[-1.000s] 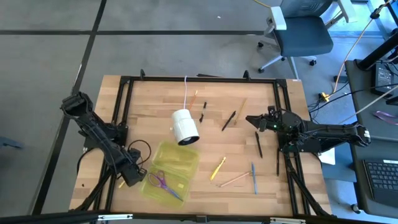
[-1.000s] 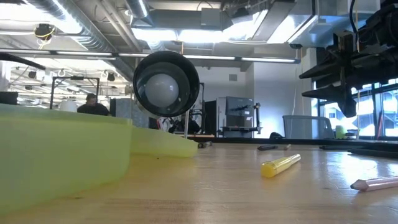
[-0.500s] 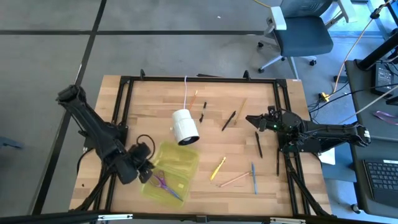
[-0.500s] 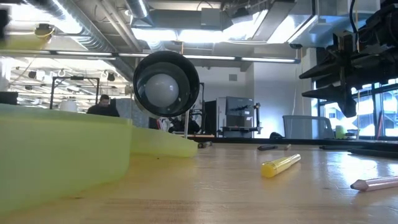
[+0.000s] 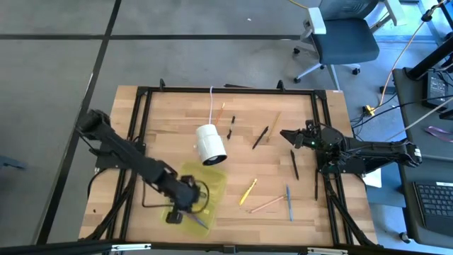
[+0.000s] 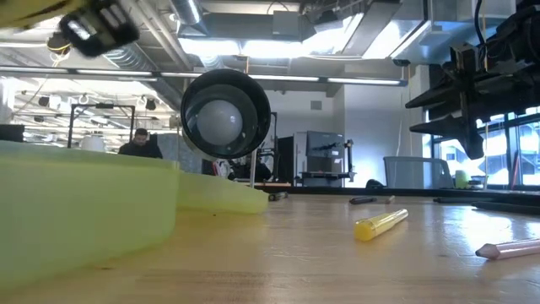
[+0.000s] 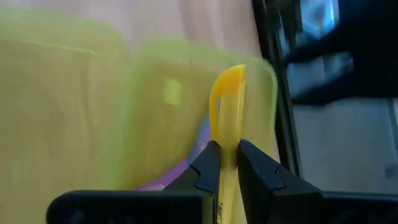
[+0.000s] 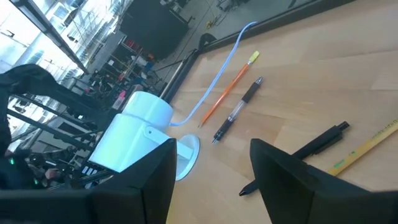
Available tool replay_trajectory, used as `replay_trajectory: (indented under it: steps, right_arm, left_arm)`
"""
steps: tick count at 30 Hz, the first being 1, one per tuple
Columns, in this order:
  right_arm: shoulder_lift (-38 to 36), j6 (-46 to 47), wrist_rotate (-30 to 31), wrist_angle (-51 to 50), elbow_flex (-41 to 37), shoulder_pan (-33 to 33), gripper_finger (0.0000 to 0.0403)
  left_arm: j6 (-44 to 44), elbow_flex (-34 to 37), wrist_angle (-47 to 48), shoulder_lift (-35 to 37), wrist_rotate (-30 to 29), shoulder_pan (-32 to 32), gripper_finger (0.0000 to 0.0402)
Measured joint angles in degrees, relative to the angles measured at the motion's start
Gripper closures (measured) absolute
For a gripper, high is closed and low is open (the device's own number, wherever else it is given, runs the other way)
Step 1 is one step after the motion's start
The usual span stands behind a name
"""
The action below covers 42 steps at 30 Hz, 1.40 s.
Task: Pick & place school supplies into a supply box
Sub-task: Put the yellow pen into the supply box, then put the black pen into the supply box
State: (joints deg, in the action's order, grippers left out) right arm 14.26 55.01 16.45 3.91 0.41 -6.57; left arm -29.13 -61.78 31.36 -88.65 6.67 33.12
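The left arm reaches from about nine o'clock toward six, its left gripper (image 5: 185, 200) raised over the supply box — fingers (image 7: 208, 163) pinched tight on a yellow pen (image 7: 225, 106). The right gripper (image 5: 289, 134) waits at three o'clock, jaws parted.

Tabletop (image 5: 262, 177): pale butcher-block wood strips, smooth with a low sheen; matt black metal frame (image 5: 226, 90) round its edge.
Supply box (image 6: 84, 211): translucent yellow-green plastic, smooth, slightly frosted.
Yellow pen (image 7: 225, 118): glossy yellow plastic, clamped between matt black fingers (image 7: 205, 168) of the left pincer (image 7: 224, 163).
White cylinder (image 8: 134, 134): smooth white plastic, satin finish.
Orange pencil (image 8: 225, 93): painted, smooth.
Black pen (image 8: 323, 144): glossy black plastic.
Clear-barrelled pen (image 8: 239, 109): transparent plastic.
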Motion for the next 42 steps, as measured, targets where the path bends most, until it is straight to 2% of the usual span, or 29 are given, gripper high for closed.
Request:
replay_trajectory:
  steps: [2,7,15,23,30,37,40,42]
  right_arm:
    - [-0.01,-0.01,0.0,0.01,0.01,0.01,0.0195]
    - [0.0,0.01,0.0,-0.02,0.01,0.01,0.0195]
    - [0.0,0.01,0.0,0.03,0.0,0.01,0.0195]
    - [0.0,0.03,-0.13,0.08,0.01,0.0,0.0195]
    - [-0.01,0.13,-1.91,0.99,0.01,0.01,0.0195]
    - [-0.04,-8.83,-5.0,10.28,0.19,0.01,0.0195]
    - [0.0,-12.22,-5.91,8.09,3.56,0.0,0.0195]
    - [0.09,-14.3,-6.94,2.34,7.87,0.0,0.0195]
  left_arm:
    - [2.12,-1.11,0.5,-2.98,1.79,0.55,0.0373]
    - [4.0,-2.93,2.6,-8.4,1.99,1.27,0.0372]
    - [7.42,-3.63,3.78,-12.87,2.04,1.36,0.0366]
    - [7.9,-3.65,3.86,-13.42,2.01,1.27,0.0363]
    - [7.18,-3.65,4.25,-13.42,2.01,1.27,0.0342]
    - [5.85,-3.65,5.29,-13.17,2.47,1.26,0.0321]
    - [4.04,-3.65,9.31,-10.95,2.51,0.56,0.0316]
    - [3.02,-3.63,12.48,-8.47,1.39,-0.14,0.0316]
